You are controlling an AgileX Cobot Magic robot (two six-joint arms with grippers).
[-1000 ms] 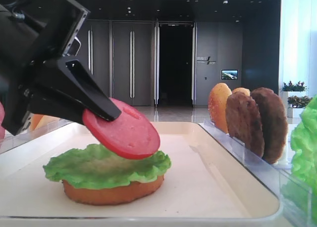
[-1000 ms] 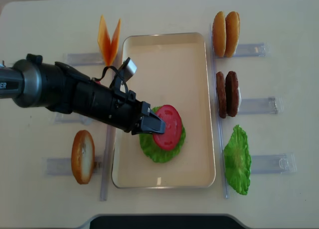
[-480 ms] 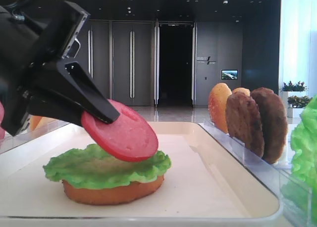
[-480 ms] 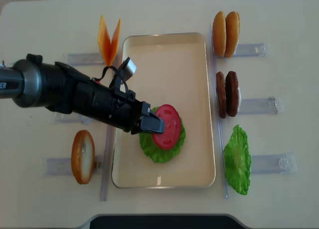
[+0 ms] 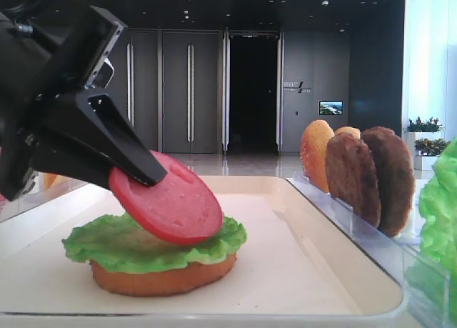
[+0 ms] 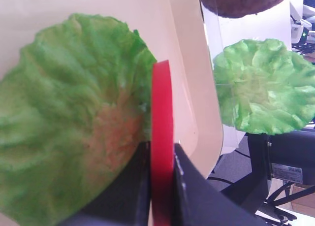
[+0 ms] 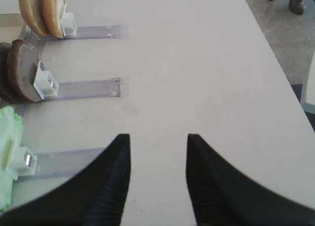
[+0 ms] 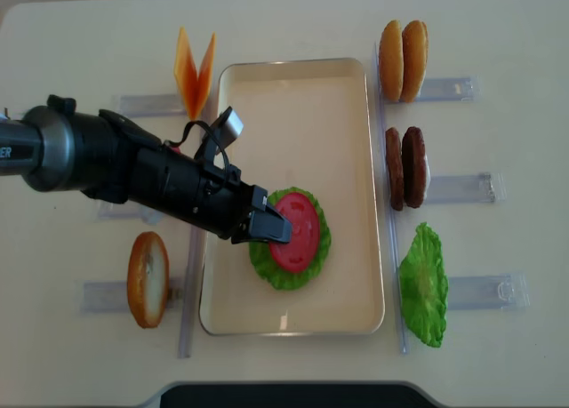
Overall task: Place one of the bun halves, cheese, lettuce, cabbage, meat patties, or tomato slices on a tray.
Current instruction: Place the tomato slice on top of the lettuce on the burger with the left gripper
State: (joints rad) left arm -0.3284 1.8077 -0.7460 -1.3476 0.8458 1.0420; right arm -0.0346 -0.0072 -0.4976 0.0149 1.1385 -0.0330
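Jaws, left: clamped on one edge of a tomato slice; in the left wrist view the red disc is seen edge-on, pinched between the two black fingers of the left gripper.
Jaws, right: parted, nothing between them; in the right wrist view the right gripper is held above bare surface.
Tomato slice: held tilted over the tray, its lower edge at or just above the lettuce; whether contact is made cannot be told.
Lettuce on tray: laid on a bun half, which is rested flat on the tray floor, in the tray half nearer the camera in the overhead view.
Tray: cream-white, set at the middle of the surface, with clear plastic holders on both sides of it.
Right of tray: two bun halves stood on edge at the far end, two meat patties stood on edge beside the tray's middle, a second lettuce leaf at the near end.
Left of tray: cheese slices stood in a V by the far corner, another bun half stood on edge by the near corner.
Left arm: stretched from the left across the tray's left rim.
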